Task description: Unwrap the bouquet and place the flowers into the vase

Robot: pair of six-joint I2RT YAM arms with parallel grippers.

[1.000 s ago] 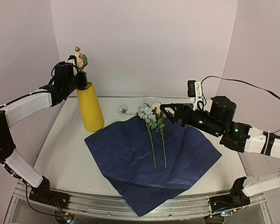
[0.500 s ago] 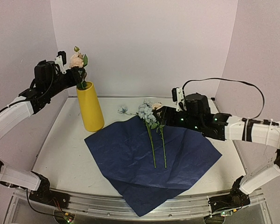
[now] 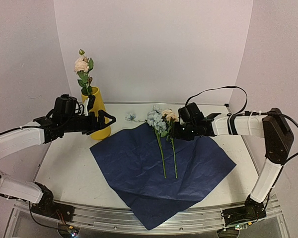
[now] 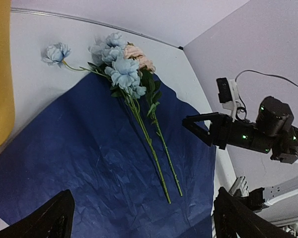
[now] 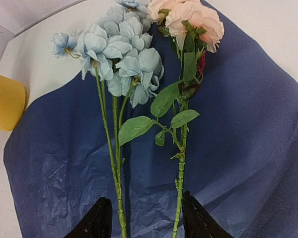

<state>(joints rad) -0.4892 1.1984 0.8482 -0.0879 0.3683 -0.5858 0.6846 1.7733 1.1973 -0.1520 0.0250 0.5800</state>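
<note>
The white table (image 3: 64, 158) stretched out ahead of both arms, and most of its middle lay under the flat, creased navy paper sheet (image 3: 139, 168), which spread beneath the right gripper (image 5: 145, 201) and off to the right of the left gripper (image 4: 144, 198). The yellow vase (image 3: 98, 101) stood upright on bare table just off the sheet's far left corner, immediately beyond the left gripper and at the left edge of that wrist's view. The left gripper hung low in front of it with its jaws spread wide and nothing between them. One peach rose stem (image 3: 81, 65) stood in the vase, its bloom well above the left gripper. The right gripper reached in low over the sheet, jaws parted and clamped on nothing, straddling the lower stems of two flowers lying side by side. The pale blue flower stem (image 5: 114, 54) ran just inside its left finger, and the peach-pink rose stem (image 5: 193, 20) ran close to its right finger; both blooms lay ahead of the fingertips, at the sheet's far edge.
</note>
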